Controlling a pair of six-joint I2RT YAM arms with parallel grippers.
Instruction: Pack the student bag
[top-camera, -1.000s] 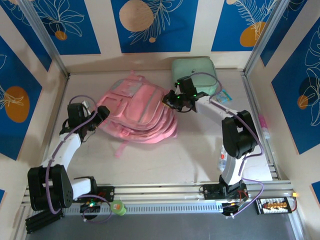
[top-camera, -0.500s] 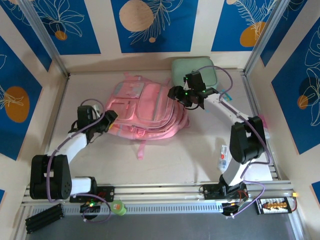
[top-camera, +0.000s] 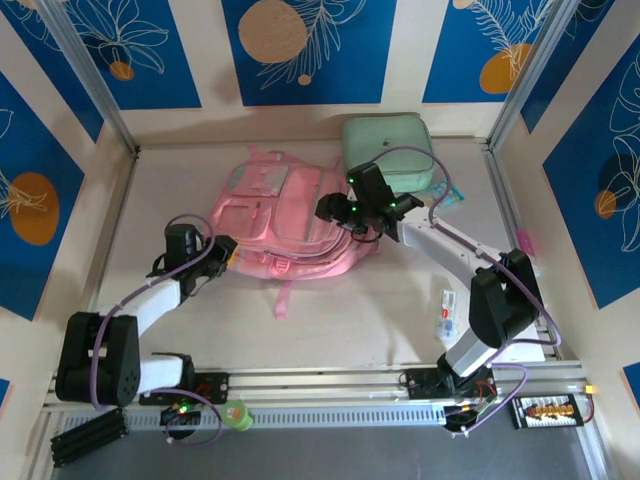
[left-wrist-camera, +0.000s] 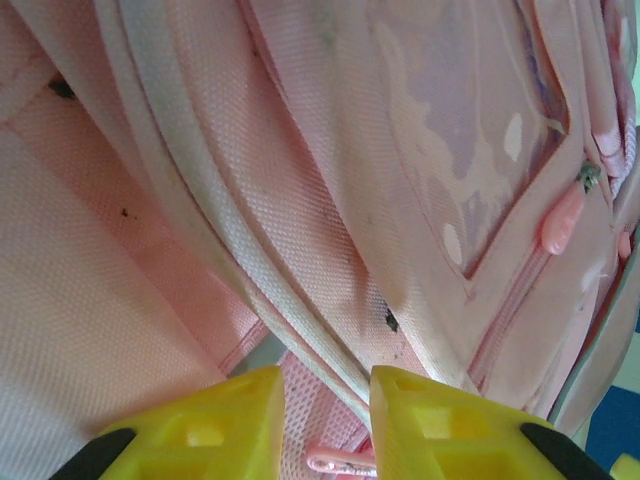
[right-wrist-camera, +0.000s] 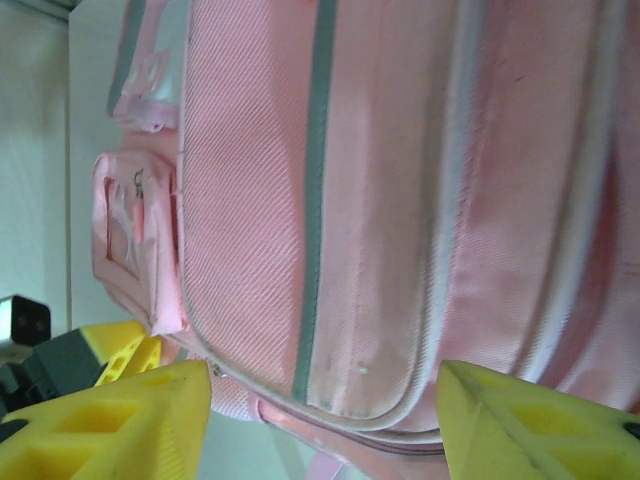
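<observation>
The student bag (top-camera: 290, 225), a pink fabric backpack, lies flat mid-table with a strap (top-camera: 281, 296) trailing toward me. My left gripper (top-camera: 222, 250) is at its lower left edge. In the left wrist view the left gripper (left-wrist-camera: 325, 385) is narrowly open, its yellow fingers (left-wrist-camera: 215, 420) pressed against the bag's mesh, with a piped seam (left-wrist-camera: 300, 330) running into the gap. My right gripper (top-camera: 335, 208) hovers over the bag's right part. In the right wrist view the right gripper (right-wrist-camera: 320, 375) is wide open above the bag's (right-wrist-camera: 400, 200) zipped edge, holding nothing.
A mint-green zip case (top-camera: 388, 140) lies against the back wall, just behind the right arm. A small teal packet (top-camera: 448, 190) lies to its right. A slim bottle (top-camera: 446, 318) lies near the right arm's base. Metal frame posts stand at both back corners.
The bag has been spread flatter and shifted right. My right gripper opened and swung left over the bag. My left gripper slid to the bag's lower left edge while its jaws narrowed.
</observation>
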